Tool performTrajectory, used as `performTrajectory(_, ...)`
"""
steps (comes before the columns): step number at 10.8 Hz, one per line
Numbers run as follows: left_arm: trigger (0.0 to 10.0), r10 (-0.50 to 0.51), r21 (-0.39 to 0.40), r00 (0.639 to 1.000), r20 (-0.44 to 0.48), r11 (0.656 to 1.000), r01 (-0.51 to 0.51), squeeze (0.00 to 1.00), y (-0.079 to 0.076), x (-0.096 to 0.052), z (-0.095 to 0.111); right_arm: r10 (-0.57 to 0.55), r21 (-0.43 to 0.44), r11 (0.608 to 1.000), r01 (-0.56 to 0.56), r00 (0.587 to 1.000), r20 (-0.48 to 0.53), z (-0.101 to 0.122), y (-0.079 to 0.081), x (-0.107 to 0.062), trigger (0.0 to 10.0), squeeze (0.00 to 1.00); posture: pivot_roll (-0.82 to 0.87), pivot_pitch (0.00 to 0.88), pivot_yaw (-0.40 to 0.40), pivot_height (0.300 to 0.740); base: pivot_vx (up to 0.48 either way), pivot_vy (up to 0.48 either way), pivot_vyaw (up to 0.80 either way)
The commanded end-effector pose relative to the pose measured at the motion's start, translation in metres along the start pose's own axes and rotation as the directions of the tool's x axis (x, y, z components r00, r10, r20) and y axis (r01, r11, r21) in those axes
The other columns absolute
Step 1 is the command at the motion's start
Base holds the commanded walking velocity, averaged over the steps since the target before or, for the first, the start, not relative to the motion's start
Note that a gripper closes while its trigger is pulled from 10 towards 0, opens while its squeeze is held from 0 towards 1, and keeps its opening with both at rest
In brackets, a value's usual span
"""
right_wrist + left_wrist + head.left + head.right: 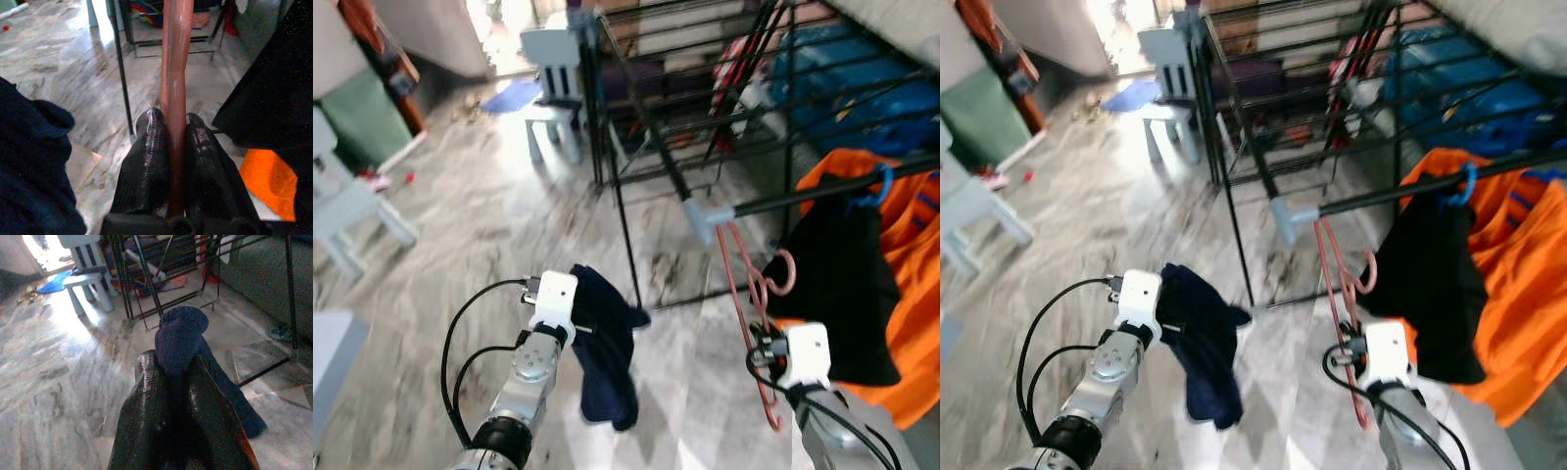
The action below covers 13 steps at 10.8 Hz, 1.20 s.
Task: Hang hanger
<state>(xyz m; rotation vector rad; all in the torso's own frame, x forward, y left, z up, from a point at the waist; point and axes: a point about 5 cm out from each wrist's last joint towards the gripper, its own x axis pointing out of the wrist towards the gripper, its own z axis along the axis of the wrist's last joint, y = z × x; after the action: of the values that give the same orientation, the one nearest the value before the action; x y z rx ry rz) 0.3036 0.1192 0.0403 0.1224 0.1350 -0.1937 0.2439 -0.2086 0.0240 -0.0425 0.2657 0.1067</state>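
Observation:
A pink hanger (744,284) hangs beside the end of a black drying-rack bar (822,196), its hook (783,272) curling toward a black garment (837,294). My right gripper (171,128) is shut on the hanger's sloping shoulder, low in the eye views under the white wrist block (803,354). My left gripper (171,374) is shut on a dark navy cloth (605,343), which dangles over the marble floor left of the rack.
The black wire drying rack (636,147) stands ahead with a grey corner joint (705,217). Orange clothing (906,294) and a blue hanger hook (876,186) hang on the right. Pale plastic chairs (553,93) stand behind and at far left (342,206).

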Motion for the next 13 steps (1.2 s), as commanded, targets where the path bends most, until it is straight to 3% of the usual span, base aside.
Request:
performTrajectory(1,10.0,0.042,-0.003,0.999,-0.004,0.999,-0.042,0.0,0.008,-0.001,-0.001,0.023,0.0,1.0,-0.023,1.0,-0.002,-0.001,0.007,0.002,10.0,0.0,-0.1,0.0,0.094,0.74,-0.296,0.0,0.0)
performTrajectory(13,10.0,0.065,-0.007,0.997,-0.049,0.998,-0.065,0.0,0.005,-0.005,-0.012,0.056,-0.038,0.998,-0.057,0.998,-0.024,0.002,0.007,0.008,10.0,0.0,-0.1,0.0,0.063,0.74,-0.291,0.0,0.0)
